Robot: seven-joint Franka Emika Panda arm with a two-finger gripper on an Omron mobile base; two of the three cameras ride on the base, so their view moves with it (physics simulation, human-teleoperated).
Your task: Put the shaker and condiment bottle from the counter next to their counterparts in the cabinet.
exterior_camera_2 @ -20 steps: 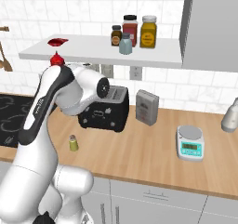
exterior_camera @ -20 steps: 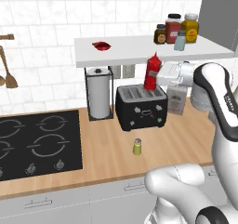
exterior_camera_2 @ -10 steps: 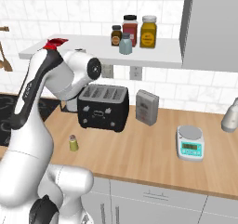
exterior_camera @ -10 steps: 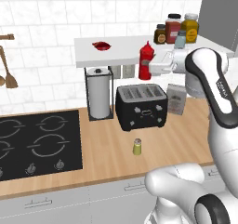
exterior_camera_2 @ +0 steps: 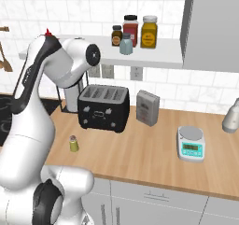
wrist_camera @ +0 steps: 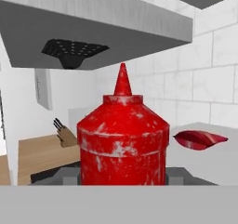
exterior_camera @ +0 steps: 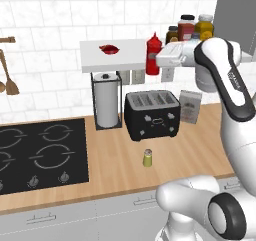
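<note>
Your gripper point(exterior_camera: 159, 55) is closed on the condiment bottle point(exterior_camera: 153, 53), its jaws parted only as far as the red body between them. In the hand view the bottle point(wrist_camera: 122, 141) stands upright right in front of you, nozzle pointing to twelve o'clock. You are holding it at the front edge of the cabinet point(exterior_camera: 120, 63), the long white shelf; whether its base touches the slab you cannot tell. The small flattish red item point(exterior_camera: 109, 49) lies on that shelf, at nine o'clock from the bottle in the left base view and well apart from it. The pale blue shaker point(exterior_camera_2: 125, 45) stands among the jars farther along the shelf. Down at six o'clock, the yellow-green shaker point(exterior_camera: 147, 158) stands on the counter point(exterior_camera: 120, 171), in front of the black toaster point(exterior_camera: 151, 115).
</note>
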